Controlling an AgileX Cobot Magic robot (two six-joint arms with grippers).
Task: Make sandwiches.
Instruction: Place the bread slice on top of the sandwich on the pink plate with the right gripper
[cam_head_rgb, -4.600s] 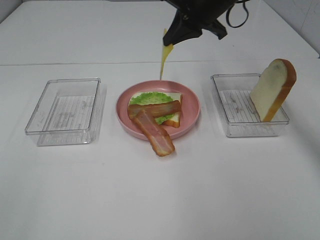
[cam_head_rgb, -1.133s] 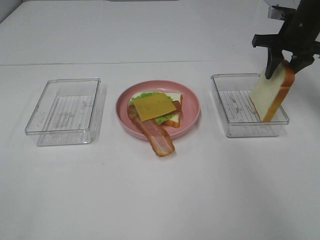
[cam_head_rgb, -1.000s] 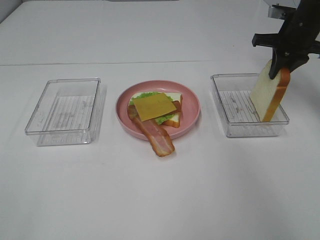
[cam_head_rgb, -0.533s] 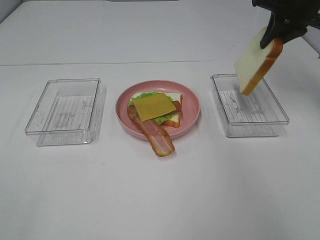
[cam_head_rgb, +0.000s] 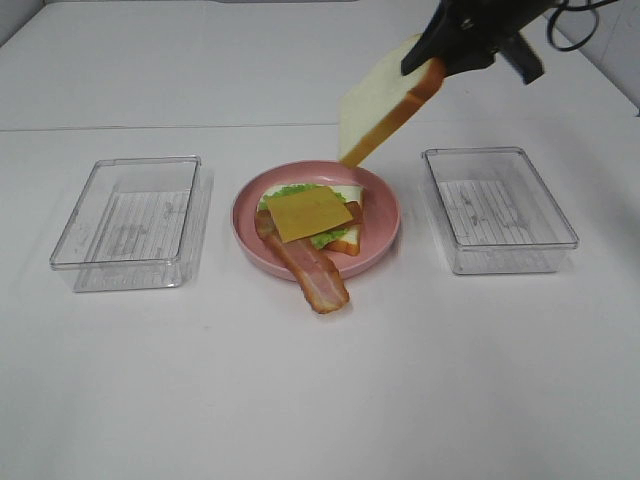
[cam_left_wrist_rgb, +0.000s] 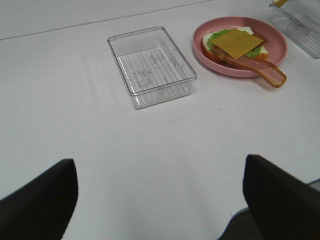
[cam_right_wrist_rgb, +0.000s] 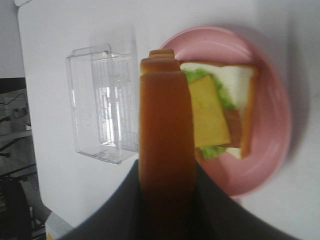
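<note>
The open sandwich (cam_head_rgb: 310, 212) lies on the pink plate (cam_head_rgb: 385, 215): a bread slice, green lettuce, bacon and a yellow cheese slice (cam_head_rgb: 307, 212) on top. One bacon strip (cam_head_rgb: 318, 278) hangs over the plate's front edge onto the table. My right gripper (cam_head_rgb: 445, 48) is shut on the second bread slice (cam_head_rgb: 385, 100), which hangs tilted in the air above the plate's back right rim. The right wrist view shows its brown crust (cam_right_wrist_rgb: 167, 140) between the fingers, above the cheese (cam_right_wrist_rgb: 207, 112). My left gripper (cam_left_wrist_rgb: 157, 165) stands open over bare table, far from the plate (cam_left_wrist_rgb: 280, 50).
A clear tray (cam_head_rgb: 130, 220) stands left of the plate and another clear tray (cam_head_rgb: 500, 210) stands right of it; both hold nothing. The table is white and runs well beyond both trays.
The right gripper lifted the bread slice out of the right tray and carried it left to above the plate. Before that, the cheese came to lie on the stack.
</note>
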